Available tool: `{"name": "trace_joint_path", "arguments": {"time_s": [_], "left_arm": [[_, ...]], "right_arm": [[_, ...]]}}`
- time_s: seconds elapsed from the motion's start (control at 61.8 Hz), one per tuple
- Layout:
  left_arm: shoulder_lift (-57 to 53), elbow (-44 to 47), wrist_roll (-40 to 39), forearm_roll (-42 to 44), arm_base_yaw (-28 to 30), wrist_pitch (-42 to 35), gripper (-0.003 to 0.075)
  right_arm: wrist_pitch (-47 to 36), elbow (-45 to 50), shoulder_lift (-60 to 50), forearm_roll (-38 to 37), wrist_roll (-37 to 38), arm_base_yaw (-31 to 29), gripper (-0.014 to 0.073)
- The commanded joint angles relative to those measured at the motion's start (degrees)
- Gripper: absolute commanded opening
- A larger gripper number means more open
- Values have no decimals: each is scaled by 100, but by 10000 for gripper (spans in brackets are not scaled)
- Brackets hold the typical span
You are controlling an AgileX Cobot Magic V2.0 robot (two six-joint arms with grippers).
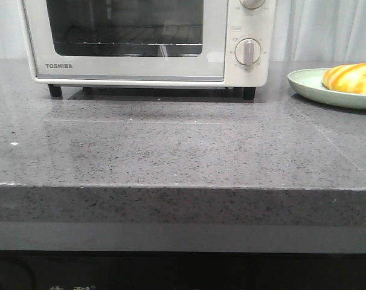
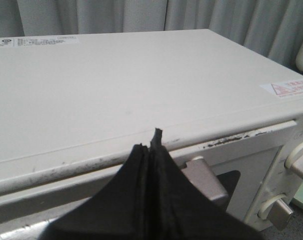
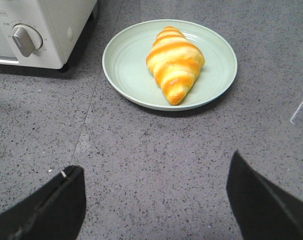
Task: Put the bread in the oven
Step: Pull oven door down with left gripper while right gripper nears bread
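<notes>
The bread (image 3: 174, 62), a golden-yellow roll with orange stripes, lies on a pale green plate (image 3: 122, 65) at the right of the counter; it also shows in the front view (image 1: 352, 78). The cream-white oven (image 1: 147, 42) stands at the back left with its door closed. My left gripper (image 2: 152, 142) is shut and empty, above the oven's top front edge (image 2: 141, 100), beside the door handle (image 2: 204, 177). My right gripper (image 3: 154, 172) is open and empty, over the counter in front of the plate. Neither gripper shows in the front view.
The grey speckled counter (image 1: 171, 145) has its front edge low in the front view. The oven's knobs (image 1: 248, 52) are on its right side, near the plate (image 1: 307, 84). Grey curtains (image 1: 328, 30) hang behind.
</notes>
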Motion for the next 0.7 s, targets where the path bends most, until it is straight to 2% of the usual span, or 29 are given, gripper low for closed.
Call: {"name": "trace_joint_path", "arguments": {"time_s": [0.0,0.13,0.356,0.68], "left_arm": [[-222,-138,8,15,-48,730,-18],[-350,-138,8,-5,-48,1822,-18],[-805,-158,8,-361,-48,3227,-18],[-1922,-144,8,-359,-48,4680,-18]], "right_arm": [[-452,-172,33,-50,-56,-10,593],[-452,-172,33,-50,-56,-10,593],[-452,-172,33,-50,-56,-10,593],[-452,-172,33,-50,-56,-10,593]]}}
